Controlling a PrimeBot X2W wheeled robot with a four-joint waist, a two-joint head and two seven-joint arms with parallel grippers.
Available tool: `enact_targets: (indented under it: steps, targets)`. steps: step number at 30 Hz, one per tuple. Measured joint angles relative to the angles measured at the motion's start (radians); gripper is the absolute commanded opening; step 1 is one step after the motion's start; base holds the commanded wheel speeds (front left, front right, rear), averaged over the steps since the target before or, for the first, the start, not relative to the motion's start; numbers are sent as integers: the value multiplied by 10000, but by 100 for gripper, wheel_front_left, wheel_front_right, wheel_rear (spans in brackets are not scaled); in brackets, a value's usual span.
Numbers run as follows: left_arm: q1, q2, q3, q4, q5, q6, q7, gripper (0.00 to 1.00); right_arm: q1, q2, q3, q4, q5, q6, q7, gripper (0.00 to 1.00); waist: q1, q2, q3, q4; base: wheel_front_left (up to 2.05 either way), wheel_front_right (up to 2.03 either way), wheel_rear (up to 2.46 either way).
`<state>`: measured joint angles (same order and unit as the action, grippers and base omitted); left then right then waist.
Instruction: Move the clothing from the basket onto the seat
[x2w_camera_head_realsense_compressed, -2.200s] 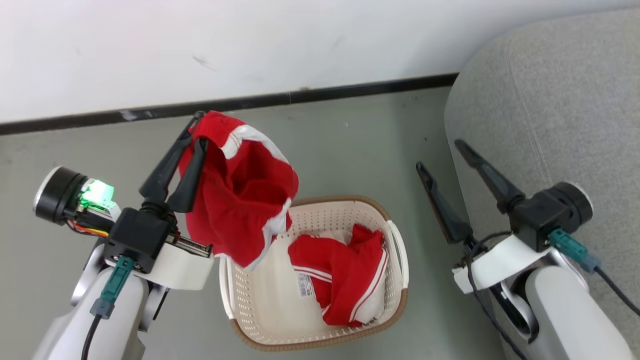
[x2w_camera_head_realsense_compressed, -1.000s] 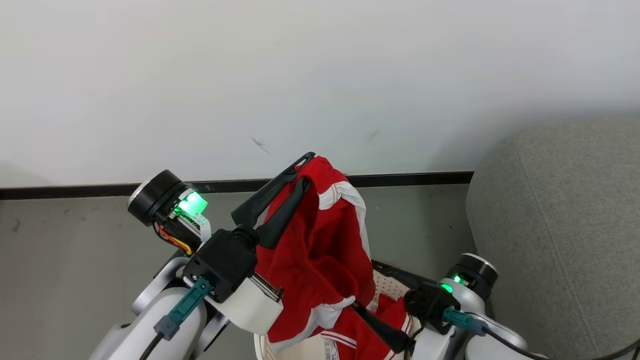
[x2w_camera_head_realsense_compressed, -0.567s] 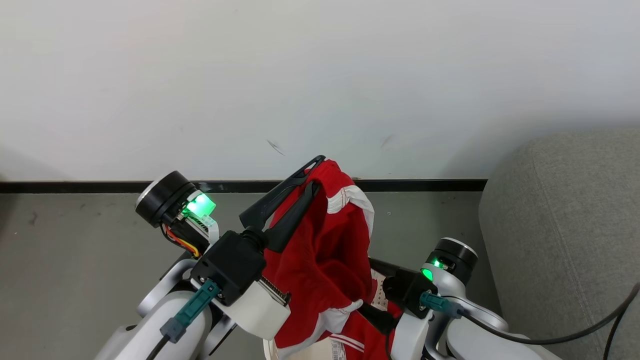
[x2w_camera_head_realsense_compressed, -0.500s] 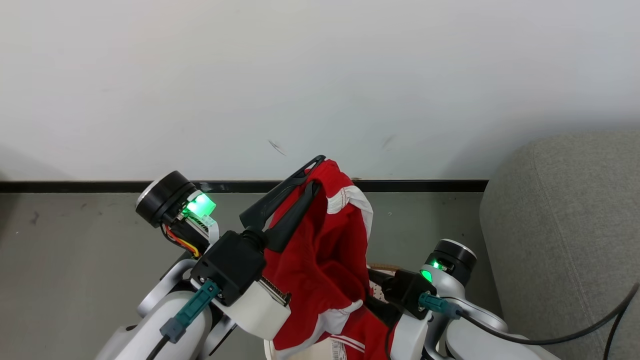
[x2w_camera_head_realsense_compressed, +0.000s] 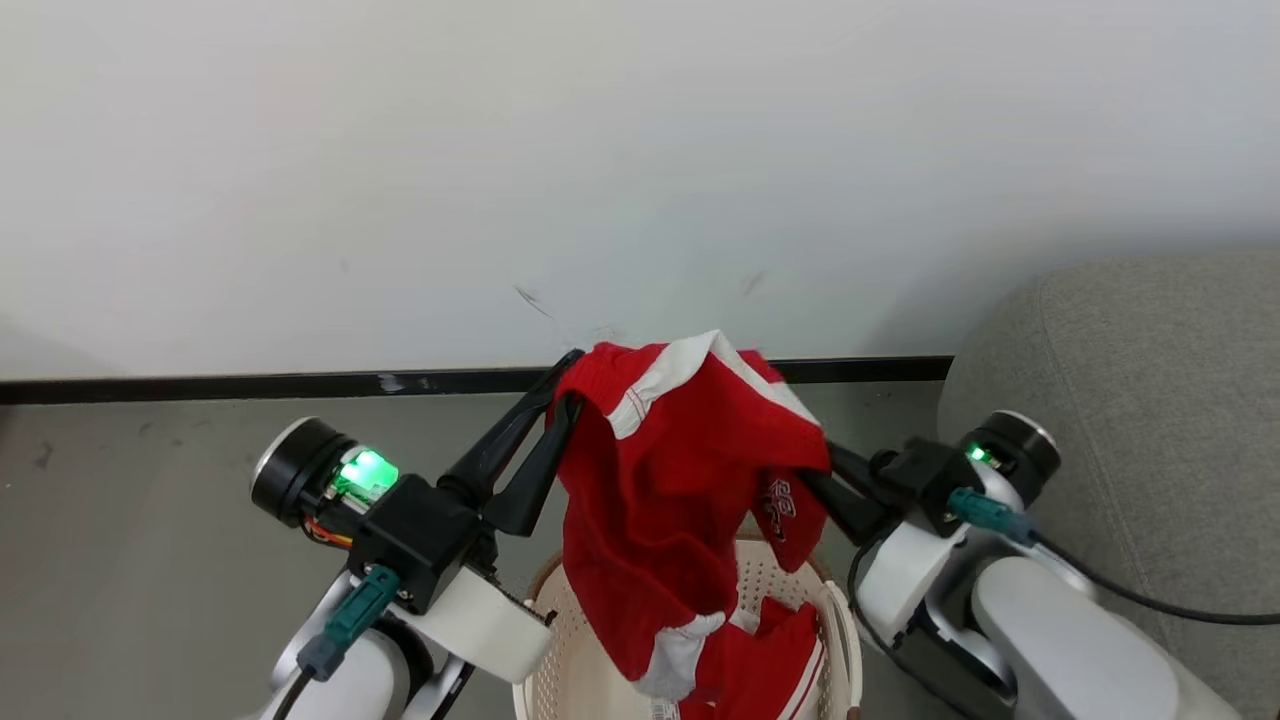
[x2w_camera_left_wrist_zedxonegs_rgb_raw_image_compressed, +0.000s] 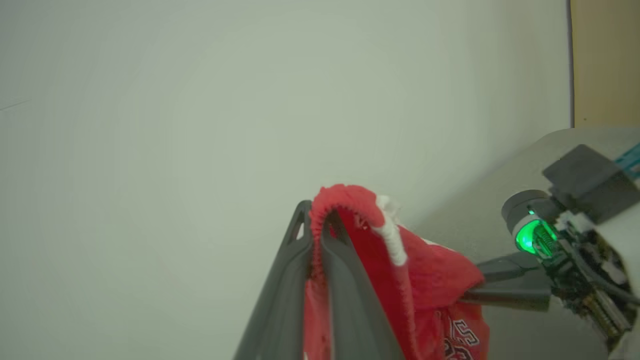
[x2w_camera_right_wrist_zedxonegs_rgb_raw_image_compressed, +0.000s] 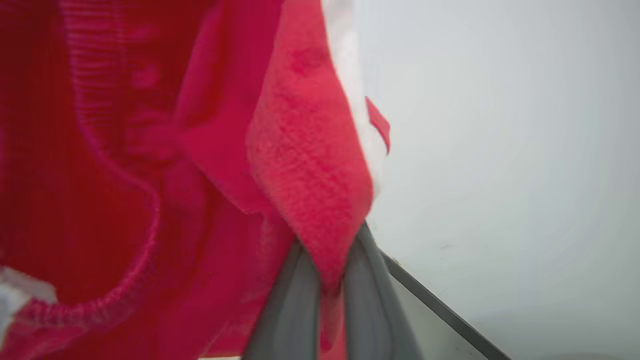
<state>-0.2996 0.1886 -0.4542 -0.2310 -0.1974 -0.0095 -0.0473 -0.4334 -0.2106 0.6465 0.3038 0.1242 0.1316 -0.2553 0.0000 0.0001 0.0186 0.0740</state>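
My right gripper (x2w_camera_head_realsense_compressed: 815, 478), open 1 second ago, now clamps the red garment (x2w_camera_head_realsense_compressed: 680, 470) my left gripper (x2w_camera_head_realsense_compressed: 568, 385) pinches, so it hangs between the 2 above the basket (x2w_camera_head_realsense_compressed: 560, 620), ready for the seat (x2w_camera_head_realsense_compressed: 1150, 380) to their right.

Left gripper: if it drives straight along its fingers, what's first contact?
The left gripper is shut on the red garment; past that cloth it aims at the white wall. Depth unclear.

Plain white wall (x2w_camera_head_realsense_compressed: 640, 150) across the top, with two faint dark scuffs (x2w_camera_head_realsense_compressed: 527, 297) low down. Black skirting strip (x2w_camera_head_realsense_compressed: 200, 385) along its foot, touching dull grey floor (x2w_camera_head_realsense_compressed: 120, 530). In the left wrist view, tan upright panel (x2w_camera_left_wrist_zedxonegs_rgb_raw_image_compressed: 605, 60) beside the wall.
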Motion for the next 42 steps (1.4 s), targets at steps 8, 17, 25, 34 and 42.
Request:
enact_targets:
  steps: [8, 17, 25, 34, 42]
  targets:
    - [865, -320, -151, 581, -453, 174, -257, 100, 224, -265, -1896, -869, -50, 0, 0, 0, 0, 0, -73, -372, 0, 0, 0]
    - [1239, -600, -642, 903, -587, 140, -571, 100, 513, -639, -3572, -1783, -629, 0, 0, 0, 1, 0, -162, -910, 0, 0, 0]
    - [1277, -709, -1185, 1197, -669, -169, -779, 100, 1433, -836, -4957, -2389, -978, 0, 0, 0, 0, 0, -230, -1481, 0, 0, 0]
    - [1471, -826, -1333, 1511, -742, -251, -922, 100, 2349, -1014, -6312, -2966, -1323, 0, 0, 0, 0, 0, -284, -2190, 0, 0, 0]
    - [1471, -882, -1536, 1620, -748, -376, -1058, 100, 3084, -984, -6911, -3567, -1576, 0, 0, 0, 0, 0, -312, -2806, 0, 0, 0]
